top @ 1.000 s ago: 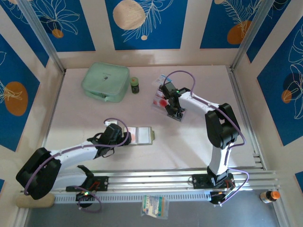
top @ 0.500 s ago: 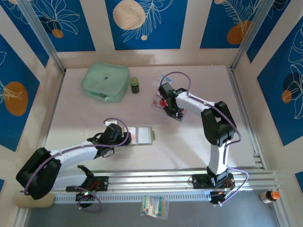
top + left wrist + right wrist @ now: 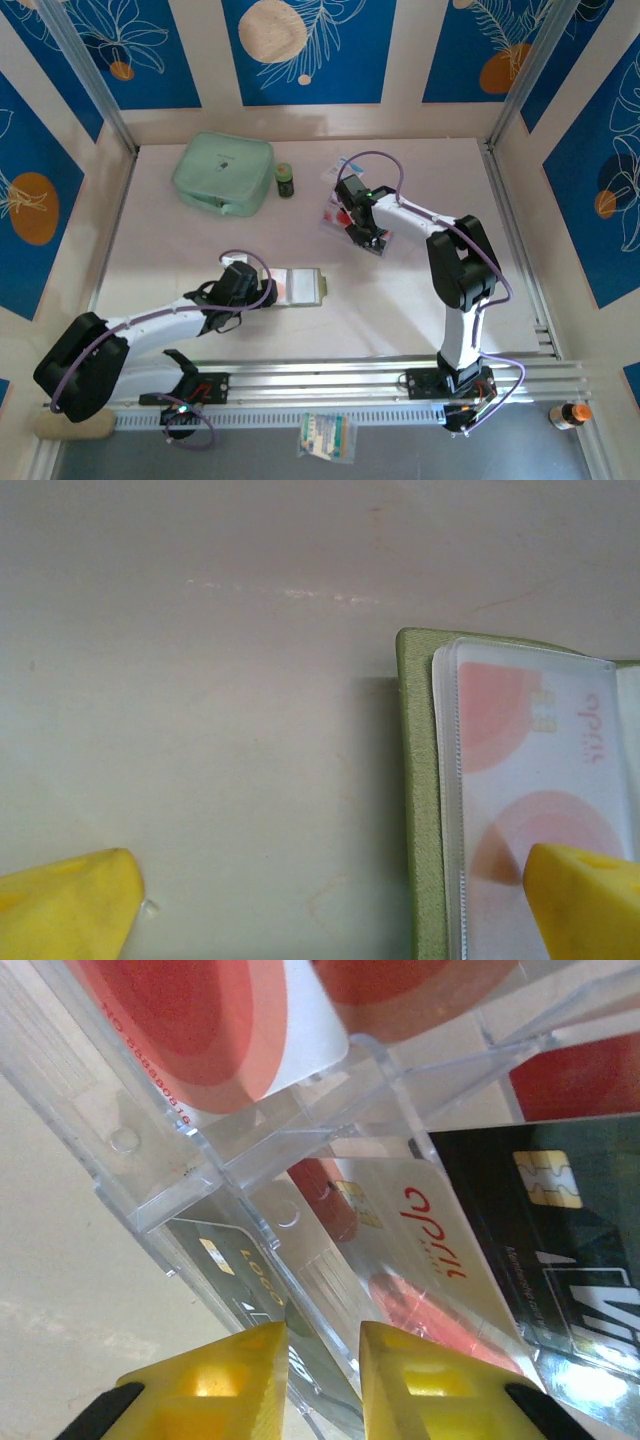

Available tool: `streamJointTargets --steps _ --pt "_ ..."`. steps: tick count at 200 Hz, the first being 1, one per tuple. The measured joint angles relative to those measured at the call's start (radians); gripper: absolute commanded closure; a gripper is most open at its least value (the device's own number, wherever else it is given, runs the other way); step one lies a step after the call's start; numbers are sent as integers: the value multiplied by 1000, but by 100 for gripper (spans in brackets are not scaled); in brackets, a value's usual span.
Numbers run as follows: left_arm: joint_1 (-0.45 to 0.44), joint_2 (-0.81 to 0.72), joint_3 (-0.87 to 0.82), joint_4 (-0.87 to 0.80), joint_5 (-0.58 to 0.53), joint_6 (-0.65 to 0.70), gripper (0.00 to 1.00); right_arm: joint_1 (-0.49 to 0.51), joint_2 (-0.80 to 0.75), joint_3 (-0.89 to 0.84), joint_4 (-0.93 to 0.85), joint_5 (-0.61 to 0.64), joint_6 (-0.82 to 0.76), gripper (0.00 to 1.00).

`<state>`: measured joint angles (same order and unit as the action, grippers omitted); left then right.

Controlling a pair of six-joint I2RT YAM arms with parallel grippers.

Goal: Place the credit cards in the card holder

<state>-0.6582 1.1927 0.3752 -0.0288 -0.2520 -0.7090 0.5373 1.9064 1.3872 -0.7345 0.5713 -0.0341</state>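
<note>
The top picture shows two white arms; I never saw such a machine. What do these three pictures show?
These are two robot arms, each with a two-finger hand. One picture comes from a fixed camera above; the others from cameras on the wrists, hence the yellow fingers. On the table lie a mint-green zip pouch, a dark jar, an open olive-green card holder and a clear stand with credit cards. The left hand is wide open at the card holder, holding nothing. The right hand has its fingers close together at the stand; whether they grip a card, I cannot tell.
</note>
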Motion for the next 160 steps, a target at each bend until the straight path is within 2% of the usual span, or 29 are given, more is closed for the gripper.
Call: streamJointTargets --steps 45,113,160 --pt "0 0 0 -1 0 0 0 11 -14 0 -12 -6 -7 89" --pt "0 0 0 -1 0 0 0 50 -27 0 -27 -10 -39 100" --pt "0 -7 0 -4 1 0 0 89 -90 6 -55 -6 -60 100"
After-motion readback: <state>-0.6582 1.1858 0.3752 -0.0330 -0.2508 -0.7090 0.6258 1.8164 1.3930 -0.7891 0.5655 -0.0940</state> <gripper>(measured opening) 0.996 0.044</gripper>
